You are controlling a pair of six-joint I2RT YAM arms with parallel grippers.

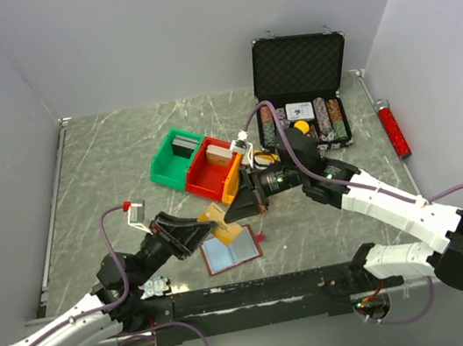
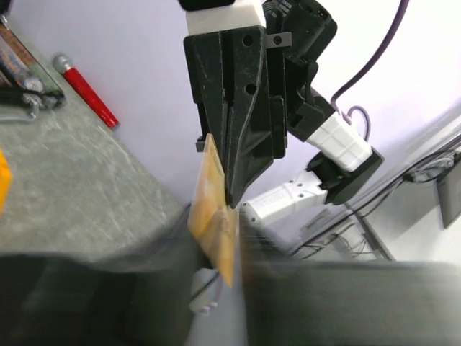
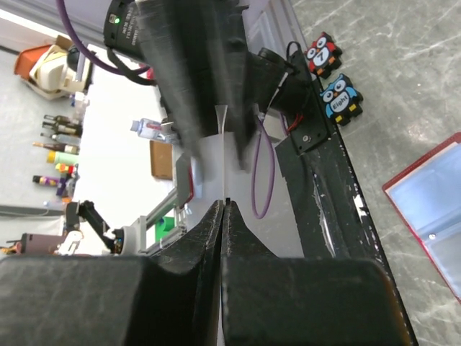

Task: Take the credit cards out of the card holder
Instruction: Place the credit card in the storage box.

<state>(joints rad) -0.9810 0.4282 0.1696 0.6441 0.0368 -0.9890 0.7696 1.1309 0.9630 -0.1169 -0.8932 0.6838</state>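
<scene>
- Right gripper point(image 1: 236, 210): fingers pressed together on the edge of a thin orange-tan plastic card point(image 1: 215, 217).
- Left gripper point(image 1: 208, 227): fingers flank the same card; grip cannot be told.
- Dark-red leather-look bifold card holder point(image 1: 257, 243): lies open on the grey marbled table point(image 1: 105, 159), below the card.

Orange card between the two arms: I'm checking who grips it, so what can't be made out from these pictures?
Left wrist: blur smears the jaws of the left gripper, so their hold on the orange card is unclear.
Right wrist: the card shows edge-on, so its face is hidden.
Top external: the card holder is too small to count the credit cards inside.
</scene>
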